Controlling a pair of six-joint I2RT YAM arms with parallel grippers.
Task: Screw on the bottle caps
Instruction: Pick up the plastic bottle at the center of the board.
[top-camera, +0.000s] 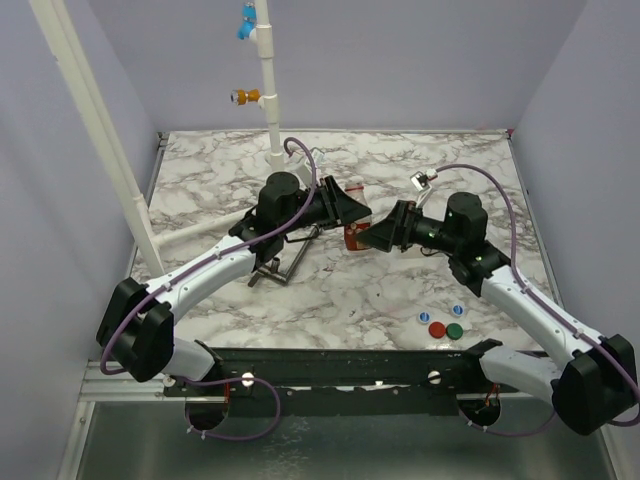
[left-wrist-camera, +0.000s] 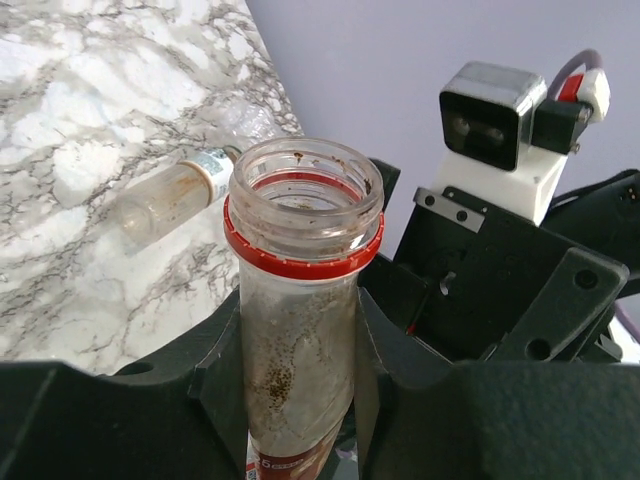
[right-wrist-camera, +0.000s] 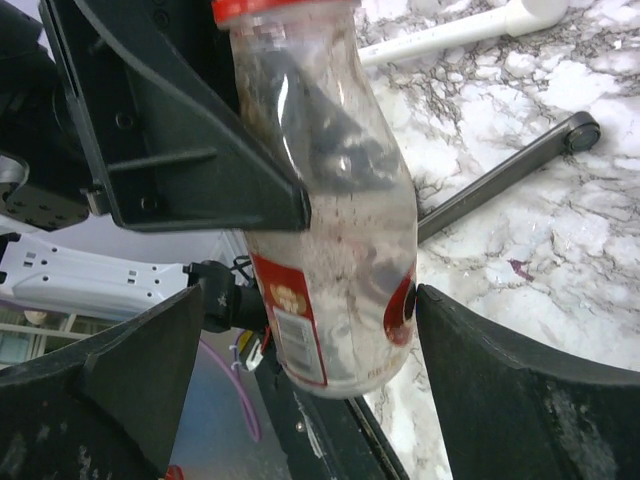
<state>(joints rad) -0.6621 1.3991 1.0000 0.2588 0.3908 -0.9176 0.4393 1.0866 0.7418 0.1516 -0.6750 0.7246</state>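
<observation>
A clear bottle with a reddish label (top-camera: 354, 237) is held upright above the table, its mouth open with a red ring (left-wrist-camera: 303, 205). My left gripper (top-camera: 351, 214) is shut on the bottle's body (left-wrist-camera: 300, 360). My right gripper (top-camera: 373, 238) is open with its jaws on either side of the bottle's labelled lower end (right-wrist-camera: 330, 260); the right-hand finger (right-wrist-camera: 500, 390) touches it and the other stands apart. A second clear bottle (left-wrist-camera: 175, 197) lies on the table. The red cap (top-camera: 437, 330), green cap (top-camera: 455, 330) and two white-and-blue caps (top-camera: 424, 317) (top-camera: 458, 310) lie at the front right.
A white upright pipe (top-camera: 268, 90) with orange (top-camera: 245, 97) and blue (top-camera: 247, 25) fittings stands at the back. A white pipe (right-wrist-camera: 450, 35) and a black metal bar (top-camera: 285, 262) lie on the marble table (top-camera: 400, 160) under the left arm.
</observation>
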